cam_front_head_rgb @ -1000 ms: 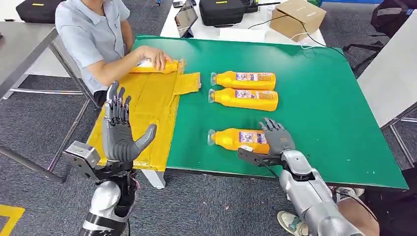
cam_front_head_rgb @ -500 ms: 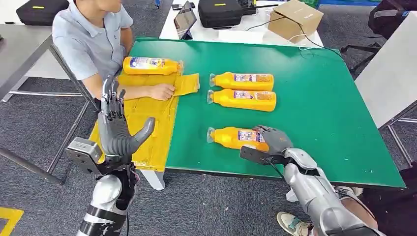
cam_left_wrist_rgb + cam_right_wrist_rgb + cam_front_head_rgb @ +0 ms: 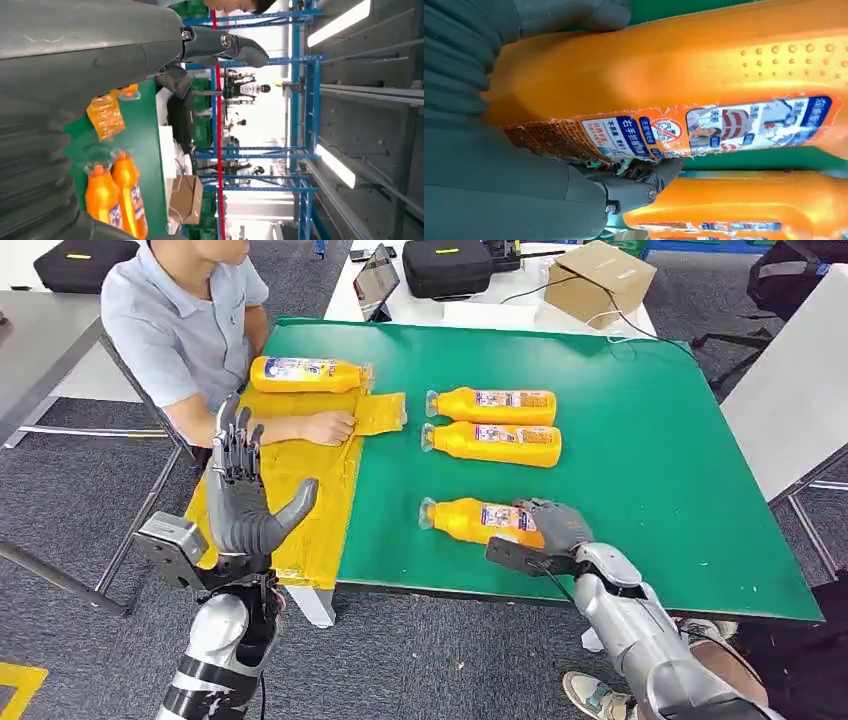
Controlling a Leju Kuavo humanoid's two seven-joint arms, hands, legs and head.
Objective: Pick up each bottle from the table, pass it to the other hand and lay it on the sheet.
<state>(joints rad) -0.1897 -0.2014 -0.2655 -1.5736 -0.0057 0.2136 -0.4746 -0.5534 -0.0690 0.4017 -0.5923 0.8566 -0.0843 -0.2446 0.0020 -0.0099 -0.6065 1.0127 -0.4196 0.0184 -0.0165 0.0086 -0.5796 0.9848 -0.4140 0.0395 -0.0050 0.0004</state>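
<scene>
While my right hand point(image 3: 556, 525) wraps the near bottle point(image 3: 475, 520) at six o'clock on the table point(image 3: 660, 440), my left hand point(image 3: 240, 495) hovers open over the sheet point(image 3: 310, 490), one bottle point(image 3: 305, 373) at its twelve o'clock.

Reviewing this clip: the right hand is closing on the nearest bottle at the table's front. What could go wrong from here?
1. The right hand wraps only the base end of the nearest bottle, so it may tip or slip when lifted.
2. The person's hand rests on the yellow sheet, where the bottle should be laid, so contact is possible.
3. The left hand waits open high above the yellow sheet, so a fumbled handover there could drop the bottle onto the table.
</scene>
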